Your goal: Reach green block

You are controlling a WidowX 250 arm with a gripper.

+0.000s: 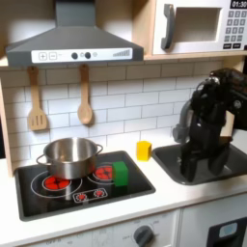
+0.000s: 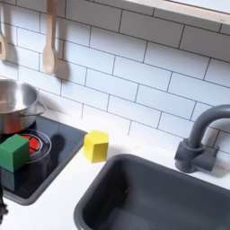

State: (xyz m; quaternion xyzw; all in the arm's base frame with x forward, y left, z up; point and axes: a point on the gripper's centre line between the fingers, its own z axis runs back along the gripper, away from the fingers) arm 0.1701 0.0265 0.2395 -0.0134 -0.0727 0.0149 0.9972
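The green block (image 1: 121, 173) is a small bright green cube on the front right corner of the black stovetop (image 1: 58, 195); the second exterior view has the green block (image 2: 13, 152) at its left edge. My black arm hangs over the dark sink (image 1: 232, 160) on the first exterior view's right, with the gripper (image 1: 194, 164) pointing down, well to the right of the block and apart from it. The fingers blend into the dark sink, so their state is unclear.
A steel pot (image 1: 68, 156) stands on the stove left of the block. A small yellow piece (image 1: 143, 150) sits on the counter between stove and sink. Wooden utensils (image 1: 85, 101) hang on the tiled wall. A grey faucet (image 2: 202, 142) stands behind the sink (image 2: 153, 193).
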